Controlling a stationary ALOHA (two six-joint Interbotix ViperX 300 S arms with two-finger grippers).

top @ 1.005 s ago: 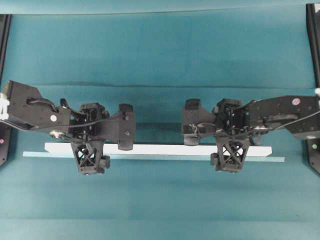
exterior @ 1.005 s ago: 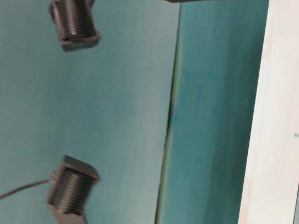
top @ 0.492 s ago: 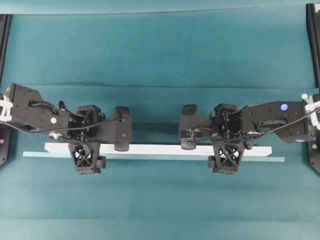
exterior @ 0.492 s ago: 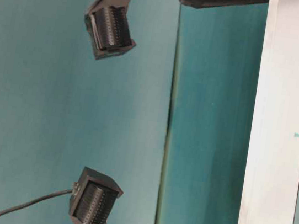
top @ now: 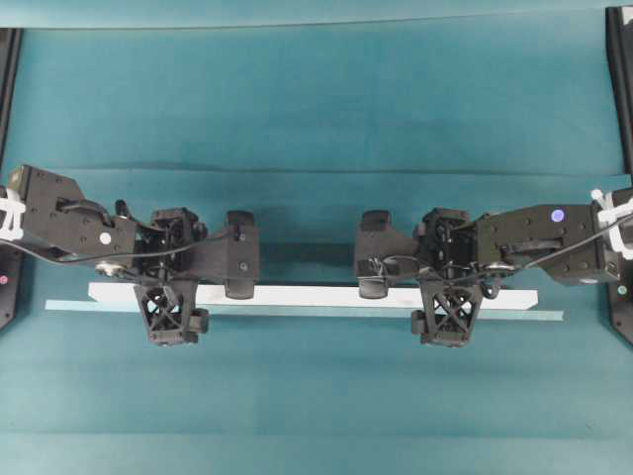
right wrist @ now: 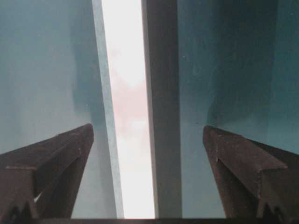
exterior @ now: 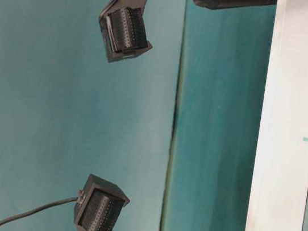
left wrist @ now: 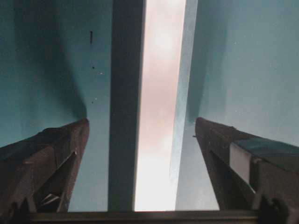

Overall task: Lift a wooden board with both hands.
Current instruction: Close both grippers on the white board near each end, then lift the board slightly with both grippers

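The long, flat white wooden board (top: 316, 295) lies across the lower middle of the overhead frame on the teal-covered bench (top: 316, 109), against a pale teal tape line (top: 549, 316), probably a placement mark. The left claw (top: 174, 297) and right claw (top: 447, 300), black with lattice fingers, stand one toward each end, apparently to share the load. Both are spread wide, released; in each wrist view the board (left wrist: 159, 107) (right wrist: 126, 107) runs up the centre between the fingers, untouched.
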